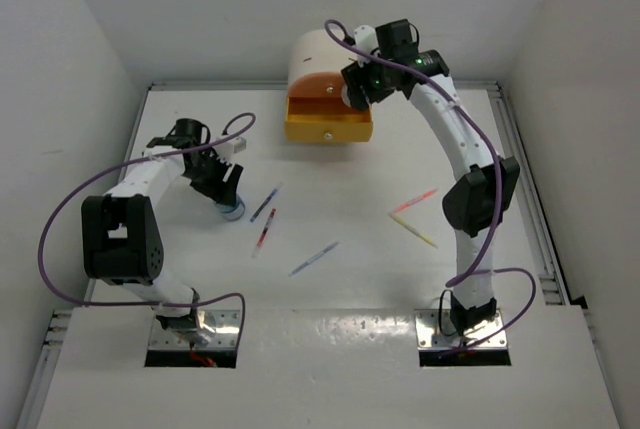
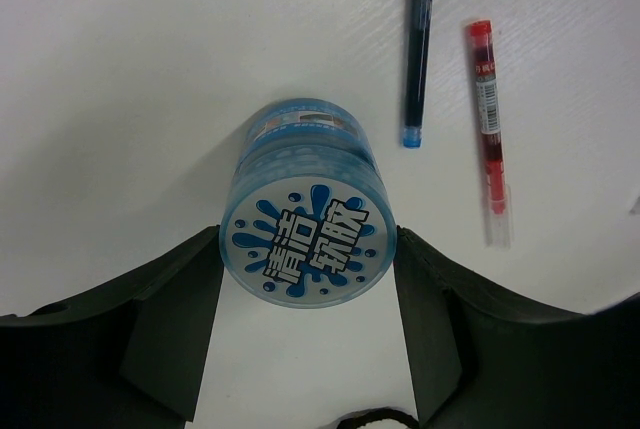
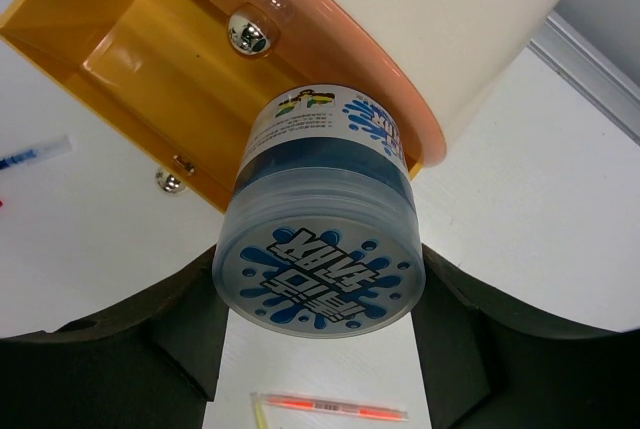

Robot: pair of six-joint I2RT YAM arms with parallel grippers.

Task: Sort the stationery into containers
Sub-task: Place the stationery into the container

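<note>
Clamping tub in right claw over open drawer; next, lower, let go; clamping second tub in left claw.

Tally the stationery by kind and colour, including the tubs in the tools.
Blue pens: 2
Red pen: 1
Pink stick: 1
Yellow stick: 1
Blue tubs: 2
Total: 7
</note>
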